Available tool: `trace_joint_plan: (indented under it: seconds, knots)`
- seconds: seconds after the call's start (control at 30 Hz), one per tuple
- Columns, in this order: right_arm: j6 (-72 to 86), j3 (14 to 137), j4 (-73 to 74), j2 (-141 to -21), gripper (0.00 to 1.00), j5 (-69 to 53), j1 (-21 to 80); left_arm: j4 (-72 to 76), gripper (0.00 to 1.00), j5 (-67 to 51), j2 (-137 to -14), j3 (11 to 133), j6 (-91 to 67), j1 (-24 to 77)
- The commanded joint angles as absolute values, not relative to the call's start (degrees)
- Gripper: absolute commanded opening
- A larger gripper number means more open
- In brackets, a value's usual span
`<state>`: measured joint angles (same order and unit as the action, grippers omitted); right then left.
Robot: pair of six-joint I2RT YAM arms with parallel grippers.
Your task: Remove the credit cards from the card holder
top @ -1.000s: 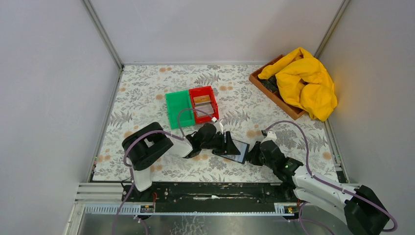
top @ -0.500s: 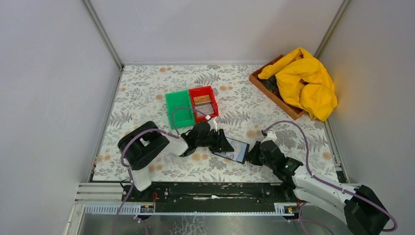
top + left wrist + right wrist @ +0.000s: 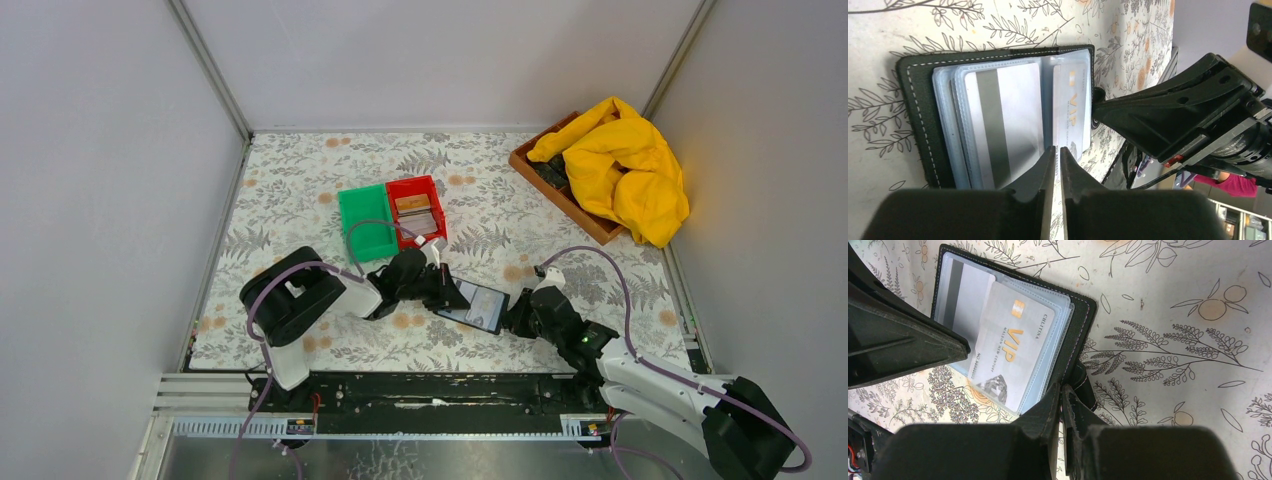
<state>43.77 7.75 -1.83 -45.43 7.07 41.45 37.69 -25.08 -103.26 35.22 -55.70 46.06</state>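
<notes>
The black card holder [image 3: 480, 306] lies open between both grippers on the floral mat. Its sleeves show a white credit card with gold VIP lettering [image 3: 1068, 105] [image 3: 1010, 350] and a silver credit card with a dark stripe [image 3: 1008, 115] [image 3: 960, 290]. My left gripper [image 3: 1058, 149] [image 3: 448, 290] is closed to a thin slit, with the long edge of the VIP card in it. My right gripper [image 3: 1062, 387] [image 3: 513, 315] is shut on the holder's black outer edge [image 3: 1079, 375], and that side stands a little raised.
A red bin [image 3: 430, 184] holding cards and a green bin [image 3: 362, 225] stand side by side behind the holder. At the back right, a wooden tray [image 3: 545, 185] lies under a yellow cloth [image 3: 620, 165]. Grey walls enclose the mat.
The left gripper's jaws have closed from wide to a thin slit at the VIP card's edge, and the arm has drawn slightly left. The right gripper and the holder have stayed in place.
</notes>
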Motion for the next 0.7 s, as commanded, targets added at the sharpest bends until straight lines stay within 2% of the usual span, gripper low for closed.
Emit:
trace_joint_plan:
  seconds: [0.0, 0.1, 0.13, 0.23, 0.33, 0.43, 0.6, 0.67]
  knots:
    - [43.67, 8.00, 0.53, -46.51, 0.11, 7.56, 41.48, 41.32, 0.12, -25.05, -103.77, 34.72, -55.87, 45.66]
    - [43.68, 7.98, 0.48, -46.50, 0.11, 7.54, 41.48, 42.81, 0.01, -25.94, -104.59, 34.69, -56.30, 45.62]
    - [43.68, 8.00, 0.57, -46.45, 0.11, 7.49, 41.48, 43.10, 0.02, -26.32, -104.95, 34.76, -56.74, 45.62]
    - [43.68, 7.96, 0.70, -46.40, 0.11, 7.53, 41.48, 41.85, 0.23, -26.15, -105.41, 35.13, -56.80, 45.63]
    - [43.60, 8.00, 0.66, -46.08, 0.12, 7.54, 41.48, 36.36, 0.39, -21.48, -103.60, 35.16, -54.59, 45.62]
    - [43.58, 7.91, 0.26, -46.21, 0.11, 7.38, 41.48, 31.00, 0.49, -18.03, -101.48, 35.57, -51.75, 45.62]
    - [43.19, 8.14, -0.09, -47.24, 0.12, 7.03, 41.46, 27.66, 0.58, -16.03, -100.73, 37.13, -49.94, 46.64]
    - [43.15, 8.25, -0.16, -47.57, 0.12, 6.94, 41.48, 26.24, 0.67, -15.93, -101.51, 38.55, -49.06, 47.40]
